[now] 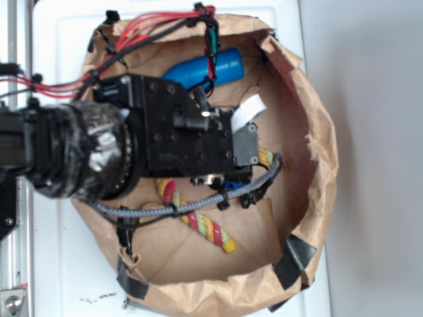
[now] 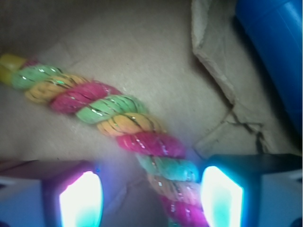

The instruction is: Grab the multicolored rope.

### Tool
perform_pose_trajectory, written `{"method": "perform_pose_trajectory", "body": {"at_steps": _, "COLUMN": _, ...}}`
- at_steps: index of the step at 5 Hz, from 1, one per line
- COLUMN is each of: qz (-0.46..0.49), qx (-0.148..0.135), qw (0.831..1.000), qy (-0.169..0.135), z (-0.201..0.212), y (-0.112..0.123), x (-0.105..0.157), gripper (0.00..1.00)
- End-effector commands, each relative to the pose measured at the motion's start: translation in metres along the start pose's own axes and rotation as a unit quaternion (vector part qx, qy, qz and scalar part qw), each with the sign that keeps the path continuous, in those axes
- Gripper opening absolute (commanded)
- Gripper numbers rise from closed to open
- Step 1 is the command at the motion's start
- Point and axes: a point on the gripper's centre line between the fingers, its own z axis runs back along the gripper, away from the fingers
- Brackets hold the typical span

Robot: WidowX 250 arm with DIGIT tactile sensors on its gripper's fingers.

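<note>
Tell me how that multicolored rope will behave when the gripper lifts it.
The multicolored rope lies bent in a curve, so it will probably sag on both sides of the gripper. Its twisted, fuzzy strands look grippy and soft, so it likely compresses rather than slips. It is unlikely to roll.

Robot test bench, taped brown paper bin point(image 1: 317, 132) on white table point(image 1: 59, 277), loose wiring point(image 1: 142, 30)

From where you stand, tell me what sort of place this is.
Probably a lab test setup, not a home: a cut-down paper bag taped to a white tabletop serves as a bin, holding only the multicolored rope and a blue bottle.
</note>
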Motion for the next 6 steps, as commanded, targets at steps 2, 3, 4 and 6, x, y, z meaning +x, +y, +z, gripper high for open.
{"method": "perform_pose_trajectory", "body": {"at_steps": 2, "qz": -0.012, "qx": -0.013, "qw": 0.999, "qy": -0.039, "z": 0.028, "y": 0.001, "x": 0.017, "gripper": 0.00}}
{"method": "perform_pose_trajectory", "body": {"at_steps": 3, "qz": -0.014, "qx": -0.013, "qw": 0.999, "qy": -0.044, "z": 0.031, "y": 0.004, "x": 0.021, "gripper": 0.00}}
{"method": "perform_pose_trajectory", "body": {"at_steps": 4, "qz": -0.006, "qx": -0.021, "qw": 0.998, "qy": -0.056, "z": 0.043, "y": 0.010, "x": 0.028, "gripper": 0.00}}
{"method": "perform_pose_trajectory", "body": {"at_steps": 6, "qz": 0.028, "qx": -0.067, "qw": 0.995, "qy": -0.064, "z": 0.084, "y": 0.014, "x": 0.043, "gripper": 0.00}}
